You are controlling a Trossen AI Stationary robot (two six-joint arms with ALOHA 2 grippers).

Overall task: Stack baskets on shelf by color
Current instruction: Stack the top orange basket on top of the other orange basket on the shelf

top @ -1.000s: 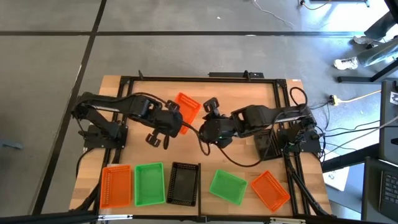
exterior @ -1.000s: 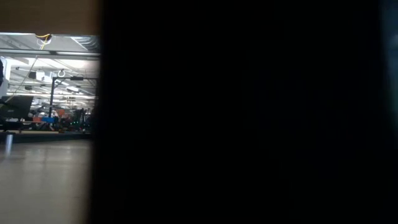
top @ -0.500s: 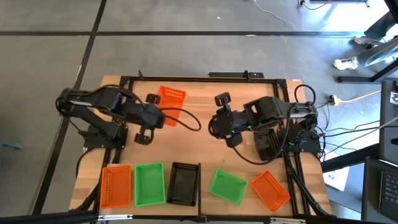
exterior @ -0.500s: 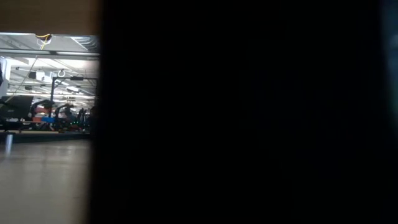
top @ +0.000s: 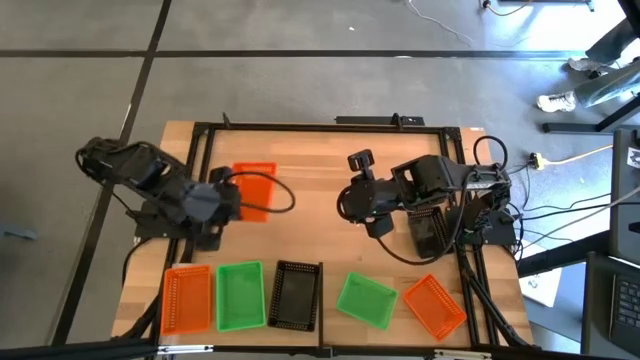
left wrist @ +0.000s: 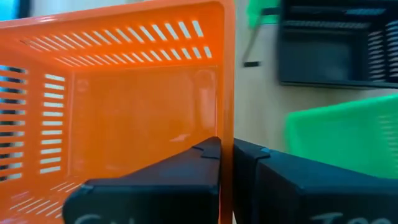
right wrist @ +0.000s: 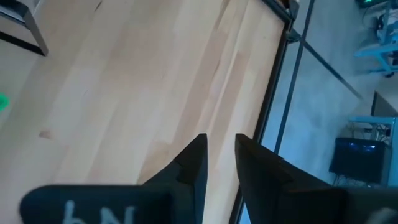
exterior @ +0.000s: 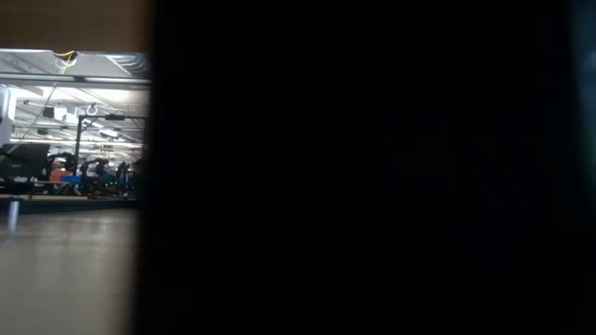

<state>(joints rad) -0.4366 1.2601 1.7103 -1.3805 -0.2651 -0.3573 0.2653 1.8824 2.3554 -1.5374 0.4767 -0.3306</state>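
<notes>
My left gripper point(top: 228, 196) is shut on an orange basket point(top: 254, 188), held up over the left half of the table. My right gripper point(top: 352, 205) hangs open over the bare middle of the table, its fingers point(right wrist: 193, 163) a narrow gap apart with nothing between them. Along the near edge lie an orange basket point(top: 187, 298), a green basket point(top: 241, 295), a black basket point(top: 295, 295), a second green basket point(top: 365, 300) and a second orange one point(top: 433, 305). I cannot tell the shelf apart from the wooden top. My left gripper pinches one side wall point(left wrist: 227, 134) of the orange basket, one finger inside the basket and one outside. The fingers come from the table's left, slanting down. The basket juts out beyond the fingertips, toward the table's middle, its open side facing the wrist camera.
A black metal frame point(top: 300, 128) runs around the tabletop. Bare wood lies between the two arms and behind the near row of baskets. A dark thing close to the lens point(exterior: 372, 167) blocks most of the low view.
My left gripper has carried the orange basket from the table's middle toward the left and near edges, rising and rolling, so the basket has turned about. My right gripper drew back a little toward the right and has since kept still.
</notes>
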